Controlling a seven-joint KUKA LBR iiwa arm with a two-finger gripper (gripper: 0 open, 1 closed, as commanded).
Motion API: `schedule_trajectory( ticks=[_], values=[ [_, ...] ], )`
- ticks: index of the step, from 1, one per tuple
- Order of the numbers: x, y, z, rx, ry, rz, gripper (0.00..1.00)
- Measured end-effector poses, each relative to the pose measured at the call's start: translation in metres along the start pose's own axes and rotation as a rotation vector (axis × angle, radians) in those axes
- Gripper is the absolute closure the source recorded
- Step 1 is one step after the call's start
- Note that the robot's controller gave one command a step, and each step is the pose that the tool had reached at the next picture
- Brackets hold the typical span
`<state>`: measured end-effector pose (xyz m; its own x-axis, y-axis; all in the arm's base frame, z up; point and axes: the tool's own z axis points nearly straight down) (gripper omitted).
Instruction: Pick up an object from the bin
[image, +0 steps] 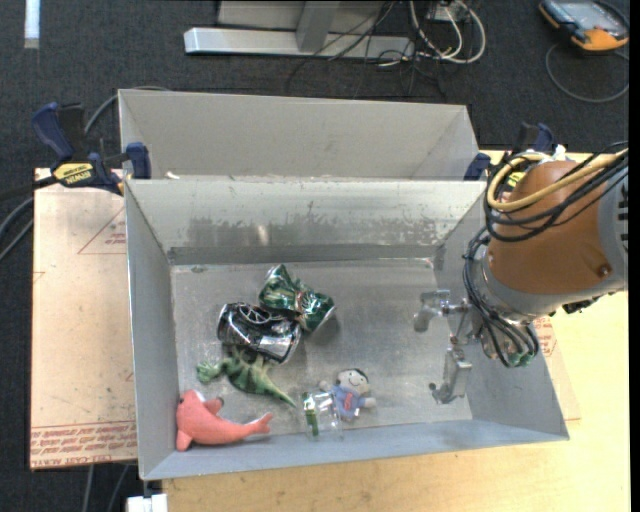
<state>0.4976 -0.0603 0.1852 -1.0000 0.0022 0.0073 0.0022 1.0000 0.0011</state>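
My gripper (440, 346) hangs at the right side of the bin, above the bare floor, open and with nothing between its two metal fingers (432, 304). The nearest loose thing is a small doll (349, 392) with a blue body, lying to the gripper's left near the front wall. A clear plastic piece (317, 410) lies against the doll's left side. Further left sit a crushed green can (297, 299) and a crushed black can (258, 331), touching each other.
A green toy dinosaur (245, 375) lies just in front of the black can. A pink fish-like toy (212, 422) rests in the front left corner. The arm's orange cover and cables overhang the bin's right wall.
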Motion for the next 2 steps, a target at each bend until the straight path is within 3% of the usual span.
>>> schedule_trajectory(
  ticks=[1, 2],
  values=[
    [-0.0018, 0.0004, -0.0042, 0.001, -0.008, -0.003, 1.00],
    [-0.0018, 0.0005, -0.0042, 0.001, -0.008, -0.004, 0.00]
  ],
)
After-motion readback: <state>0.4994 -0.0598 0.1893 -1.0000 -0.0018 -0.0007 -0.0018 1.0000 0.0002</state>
